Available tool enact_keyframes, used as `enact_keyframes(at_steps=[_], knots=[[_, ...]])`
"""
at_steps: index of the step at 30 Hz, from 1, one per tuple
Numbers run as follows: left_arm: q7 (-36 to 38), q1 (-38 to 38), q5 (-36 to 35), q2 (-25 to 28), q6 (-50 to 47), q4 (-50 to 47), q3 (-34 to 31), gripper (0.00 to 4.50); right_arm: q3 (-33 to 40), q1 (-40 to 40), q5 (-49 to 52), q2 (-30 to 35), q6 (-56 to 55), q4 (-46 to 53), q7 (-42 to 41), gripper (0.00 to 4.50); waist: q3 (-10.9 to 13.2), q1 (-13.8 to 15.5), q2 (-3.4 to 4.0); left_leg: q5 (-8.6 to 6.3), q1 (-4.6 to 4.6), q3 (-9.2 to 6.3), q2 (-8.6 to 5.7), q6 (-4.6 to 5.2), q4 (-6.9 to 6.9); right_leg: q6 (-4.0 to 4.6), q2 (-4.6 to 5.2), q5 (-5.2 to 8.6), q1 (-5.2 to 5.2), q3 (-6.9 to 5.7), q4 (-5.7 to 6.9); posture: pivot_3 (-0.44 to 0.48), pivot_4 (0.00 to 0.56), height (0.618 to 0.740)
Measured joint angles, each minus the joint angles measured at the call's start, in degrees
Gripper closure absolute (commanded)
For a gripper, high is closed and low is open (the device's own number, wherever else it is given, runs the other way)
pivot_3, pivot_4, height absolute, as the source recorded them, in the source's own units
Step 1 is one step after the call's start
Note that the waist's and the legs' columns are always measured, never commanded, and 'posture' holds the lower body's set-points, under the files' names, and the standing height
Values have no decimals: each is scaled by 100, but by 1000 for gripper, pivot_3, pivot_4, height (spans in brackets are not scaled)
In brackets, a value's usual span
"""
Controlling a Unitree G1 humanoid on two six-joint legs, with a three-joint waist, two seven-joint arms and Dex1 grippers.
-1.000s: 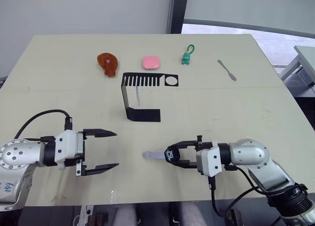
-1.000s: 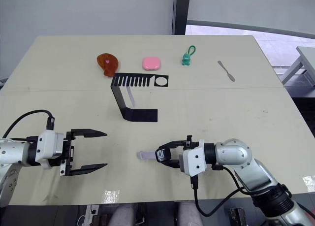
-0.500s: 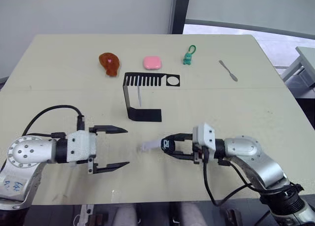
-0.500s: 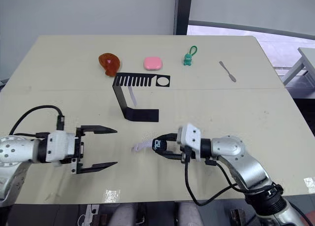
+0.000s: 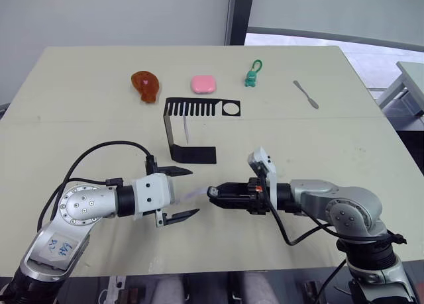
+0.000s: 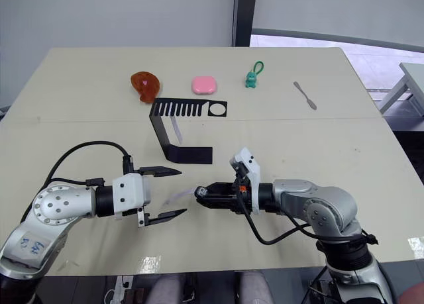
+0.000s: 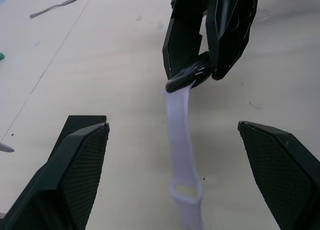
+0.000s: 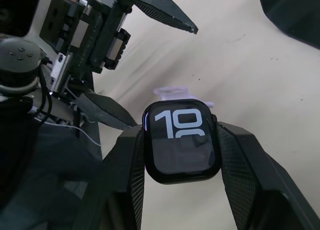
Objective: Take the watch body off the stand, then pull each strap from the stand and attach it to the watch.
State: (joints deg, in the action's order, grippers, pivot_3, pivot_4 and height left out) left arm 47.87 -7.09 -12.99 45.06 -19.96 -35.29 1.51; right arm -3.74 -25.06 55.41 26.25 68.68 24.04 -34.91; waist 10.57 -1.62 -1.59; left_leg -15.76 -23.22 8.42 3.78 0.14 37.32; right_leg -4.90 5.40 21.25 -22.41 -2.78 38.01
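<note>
Watch body [image 8: 180, 142], glossy rounded-square, clamped in right tool [image 5: 215, 195], pale flexible strap [image 7: 181, 135] attached, left tool [image 5: 187, 193] spread apart.

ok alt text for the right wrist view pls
The right pincer grips the watch body by its sides, screen showing light digits. A pale strap extends from the watch's far edge over the table, toward the open left pincer.
</note>
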Motion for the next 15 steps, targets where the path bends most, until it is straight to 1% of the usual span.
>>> enact_keyframes(at_steps=[1, 2, 5, 9, 15], knots=[[-42, -27, 27, -51, 4, 5, 66, 57, 16, -53, 76, -31, 110, 0, 82, 2903, 0, 2, 0, 0, 0, 0, 0, 0, 1, 0, 0, 0, 0, 0, 0, 0, 150, 740], [-81, -43, 52, -138, 8, 7, 126, 281, 41, -84, 145, -45, 184, 0, 145, 2903, 0, 4, 0, 0, -1, 0, -1, 0, 0, 0, 1, 0, 1, 0, 0, 0, 150, 740], [-194, -83, 156, -298, 16, 29, 285, 1344, 137, -118, 264, -60, 377, 0, 295, 2903, 0, 6, 0, 0, -2, 0, -1, 1, 1, 0, 1, 0, 0, -1, 0, 0, 150, 740], [-220, -128, 205, -403, 11, 31, 404, 1344, 178, -160, 363, -129, 537, 0, 448, 2903, -1, 3, -1, 0, -2, 0, -1, 0, 1, 0, 0, 0, 0, -1, 1, 0, 150, 740], [-371, -122, 176, -617, -180, 29, 399, 1344, 207, -167, 491, -143, 776, -16, 627, 2903, -1, 2, -1, 0, -2, 0, -1, 0, 1, 0, 0, 0, -1, -1, 1, 0, 150, 740]])
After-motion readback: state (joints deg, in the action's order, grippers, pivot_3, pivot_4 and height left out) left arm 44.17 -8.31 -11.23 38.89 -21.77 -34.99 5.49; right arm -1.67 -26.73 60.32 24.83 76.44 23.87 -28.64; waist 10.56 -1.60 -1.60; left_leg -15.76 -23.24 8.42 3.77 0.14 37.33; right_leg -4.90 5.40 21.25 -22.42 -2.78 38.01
